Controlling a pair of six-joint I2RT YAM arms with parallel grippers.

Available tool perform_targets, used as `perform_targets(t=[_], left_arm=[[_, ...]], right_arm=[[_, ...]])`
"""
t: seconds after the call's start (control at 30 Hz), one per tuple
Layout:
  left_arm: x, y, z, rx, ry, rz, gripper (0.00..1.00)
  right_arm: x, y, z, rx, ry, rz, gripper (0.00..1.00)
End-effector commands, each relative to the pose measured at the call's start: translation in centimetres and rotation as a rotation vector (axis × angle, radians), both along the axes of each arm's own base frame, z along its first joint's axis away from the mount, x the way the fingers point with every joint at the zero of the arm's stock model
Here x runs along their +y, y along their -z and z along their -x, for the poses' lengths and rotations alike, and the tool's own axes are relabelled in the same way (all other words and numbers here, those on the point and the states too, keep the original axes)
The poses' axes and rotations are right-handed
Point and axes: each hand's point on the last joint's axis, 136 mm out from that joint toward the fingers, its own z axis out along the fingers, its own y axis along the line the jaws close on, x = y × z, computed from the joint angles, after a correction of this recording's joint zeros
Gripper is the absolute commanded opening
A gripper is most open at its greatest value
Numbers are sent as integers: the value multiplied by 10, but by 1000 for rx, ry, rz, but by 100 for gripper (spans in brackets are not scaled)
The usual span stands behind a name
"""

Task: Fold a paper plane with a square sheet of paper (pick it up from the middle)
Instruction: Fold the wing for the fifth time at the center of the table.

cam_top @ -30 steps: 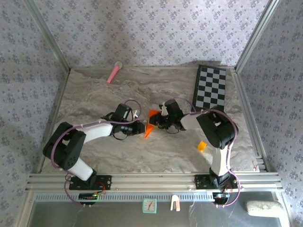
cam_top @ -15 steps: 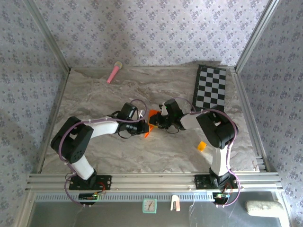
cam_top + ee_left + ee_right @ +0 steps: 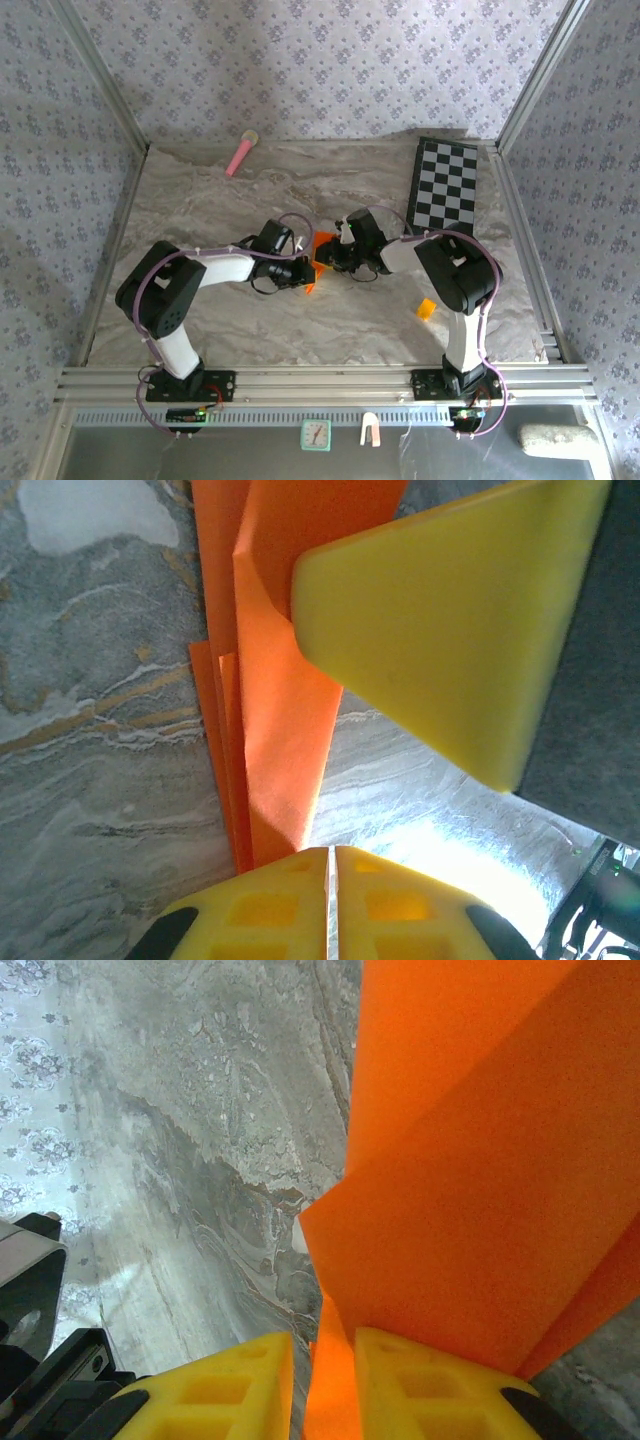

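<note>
The square sheet of paper (image 3: 319, 252) is bright orange and folded into narrow, pointed layers at the middle of the table. My right gripper (image 3: 336, 259) comes at it from the right and is slightly open around it. In the right wrist view an orange fold (image 3: 470, 1180) runs down into the slit between the yellow fingers (image 3: 325, 1385). My left gripper (image 3: 306, 271) is at the paper's left lower edge. In the left wrist view its fingertips (image 3: 332, 865) are pressed together, and the layered paper (image 3: 280, 690) ends just beside and behind the left one. A right finger (image 3: 450, 630) looms over the paper.
A pink stick (image 3: 241, 153) lies at the back edge, left of centre. A checkerboard (image 3: 445, 185) lies at the back right. A tiny yellow-orange block (image 3: 427, 308) rests near the right arm's base. Metal frame rails (image 3: 525, 250) line the sides of the marbled table (image 3: 200, 200).
My left arm has swung right up to the paper, and its jaws have closed. The paper's lower point is now partly covered. The right arm has held still.
</note>
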Motion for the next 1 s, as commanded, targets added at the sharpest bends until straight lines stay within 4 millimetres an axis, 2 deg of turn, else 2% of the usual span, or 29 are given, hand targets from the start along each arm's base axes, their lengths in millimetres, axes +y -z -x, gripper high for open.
perform_targets(t=[0.0,0.97], left_arm=[[-4,4,6,34,15,-14,11],[-2,20,18,61,37,-98,8]], right_arm=[[-4,22,7,44,-8,63,24],[-15,39,11,98,25,143,17]])
